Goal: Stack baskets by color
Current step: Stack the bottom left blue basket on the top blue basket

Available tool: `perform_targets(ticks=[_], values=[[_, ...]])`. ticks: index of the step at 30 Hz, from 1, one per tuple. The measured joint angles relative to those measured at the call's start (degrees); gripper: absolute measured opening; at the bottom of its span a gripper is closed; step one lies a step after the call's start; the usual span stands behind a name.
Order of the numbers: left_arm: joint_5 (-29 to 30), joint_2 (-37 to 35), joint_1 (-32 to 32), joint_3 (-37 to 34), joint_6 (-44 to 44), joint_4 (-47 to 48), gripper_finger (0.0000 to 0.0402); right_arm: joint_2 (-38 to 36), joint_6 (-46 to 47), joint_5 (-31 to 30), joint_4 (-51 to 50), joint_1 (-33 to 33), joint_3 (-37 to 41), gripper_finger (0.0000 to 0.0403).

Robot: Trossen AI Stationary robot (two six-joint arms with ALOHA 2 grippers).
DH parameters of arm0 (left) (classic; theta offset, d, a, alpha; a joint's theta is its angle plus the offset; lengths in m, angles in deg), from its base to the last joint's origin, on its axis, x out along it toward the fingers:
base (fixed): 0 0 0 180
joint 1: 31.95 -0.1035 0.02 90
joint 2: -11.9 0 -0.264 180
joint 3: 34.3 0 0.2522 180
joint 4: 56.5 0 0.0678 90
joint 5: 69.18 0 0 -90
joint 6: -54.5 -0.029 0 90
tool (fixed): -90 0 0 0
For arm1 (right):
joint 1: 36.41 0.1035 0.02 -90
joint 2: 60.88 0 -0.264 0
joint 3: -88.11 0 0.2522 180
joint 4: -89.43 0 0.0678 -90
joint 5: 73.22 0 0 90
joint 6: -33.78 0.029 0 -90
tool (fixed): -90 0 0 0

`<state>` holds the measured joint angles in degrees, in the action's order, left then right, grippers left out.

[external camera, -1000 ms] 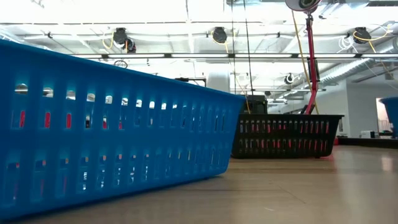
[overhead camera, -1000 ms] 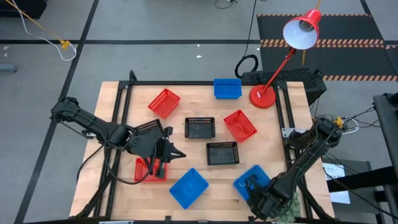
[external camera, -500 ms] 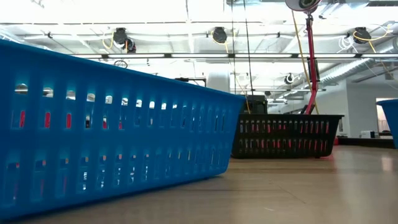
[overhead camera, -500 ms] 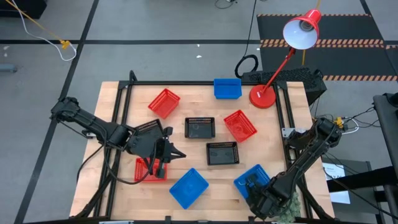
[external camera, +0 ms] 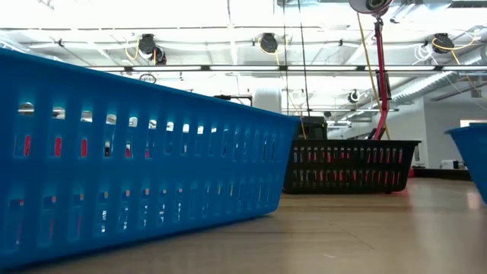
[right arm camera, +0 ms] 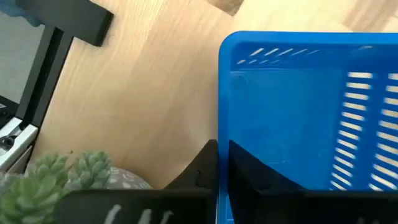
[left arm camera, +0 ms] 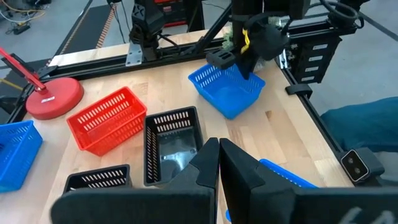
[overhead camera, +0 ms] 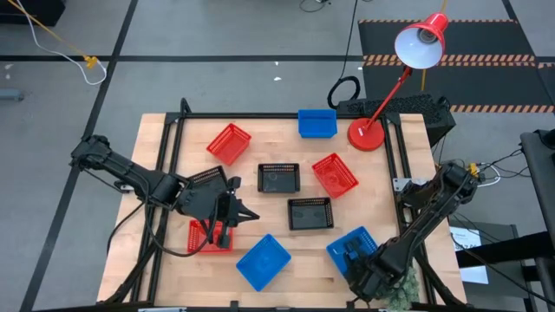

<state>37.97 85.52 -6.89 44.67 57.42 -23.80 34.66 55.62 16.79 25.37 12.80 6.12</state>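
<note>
Your right gripper [overhead camera: 362, 260] is clamped on the rim of a blue basket [overhead camera: 349, 249] at the table's front right corner, far across the wood from the red lamp base [overhead camera: 366, 135]. Your left gripper [overhead camera: 227, 214] sits closed with nothing in it, over by the red basket [overhead camera: 201, 238] on the opposite side from the lamp. Two black baskets [overhead camera: 278, 177] are in the middle, well to the left and front of the lamp base, and another blue basket [overhead camera: 316, 122] is right beside it.
</note>
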Motion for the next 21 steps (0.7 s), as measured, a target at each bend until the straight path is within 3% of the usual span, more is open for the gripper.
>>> perform_targets(ticks=[12, 21], values=[[0.0, 0.0, 0.0, 0.0, -3.0, -2.4, 0.0017, -7.7, 8.3, -0.2, -8.2, -2.0, -5.5, 0.0008], [0.0, 0.0, 0.0, 0.0, -2.8, -2.5, 0.0017, -8.2, 18.9, -0.2, -20.4, -4.9, -14.6, 0.0004]])
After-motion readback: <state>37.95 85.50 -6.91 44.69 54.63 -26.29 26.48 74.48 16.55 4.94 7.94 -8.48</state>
